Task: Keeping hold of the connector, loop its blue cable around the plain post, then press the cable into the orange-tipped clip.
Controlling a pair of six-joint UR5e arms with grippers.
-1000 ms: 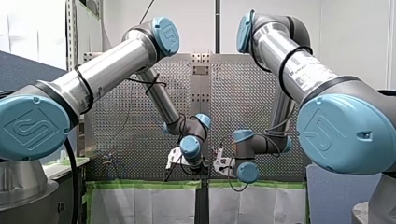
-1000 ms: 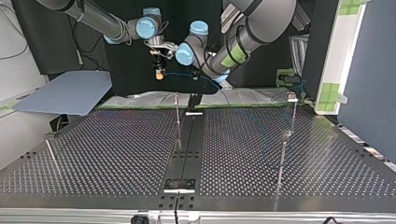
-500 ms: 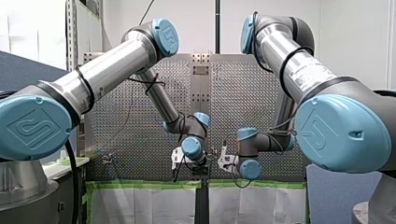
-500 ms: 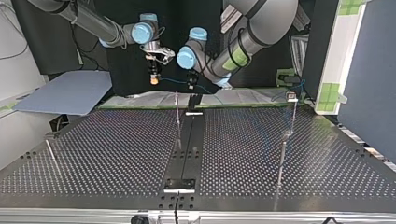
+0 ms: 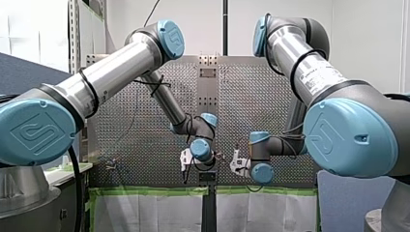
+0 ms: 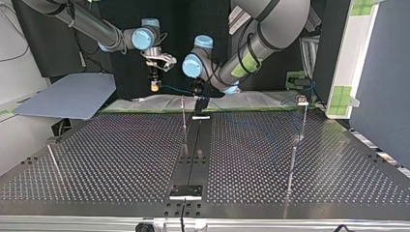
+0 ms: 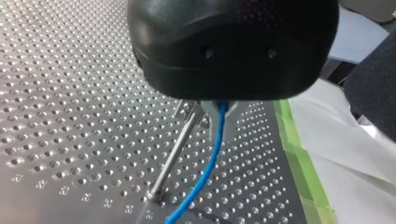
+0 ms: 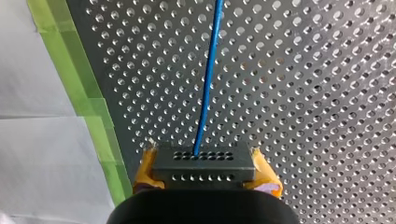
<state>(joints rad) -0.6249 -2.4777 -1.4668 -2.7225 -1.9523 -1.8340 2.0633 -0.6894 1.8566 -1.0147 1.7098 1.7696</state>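
The perforated metal worktop (image 6: 121, 154) has a black strip (image 6: 196, 145) down its middle. Green tape (image 8: 88, 107) and a white sheet (image 8: 42, 154) lie along the edge nearest my shoulders. Both my claws hang above that taped edge, close to the strip's end.

My right claw (image 6: 154, 87) has its yellow pads (image 8: 144, 170) closed tight on the two ends of the dark connector (image 8: 203, 163). The blue cable (image 8: 208, 79) leaves the connector's face and runs straight ahead over the holes, clear of the tape.

In the top view the cable goes sideways from there to my left claw (image 7: 210, 121). That claw's metal fingers (image 7: 223, 128) are drawn nearly together with the cable between them, so they grip it. Below them the cable hangs in a loose curve toward the worktop.

The plain post (image 7: 173, 158) stands upright just beside that hanging stretch, on the side away from the tape. I cannot tell whether they touch. In the top view the post rises under the span between my two claws, beside the strip.

The clip (image 6: 302, 100) sits on a thin stem near the corner of the taped edge, at the top view's right. It is well apart from both claws, and its tip is too small for me to judge the colour.

A second post (image 6: 292, 166) stands out on the worktop below the clip. A third (image 6: 53, 162) leans near the opposite side edge.
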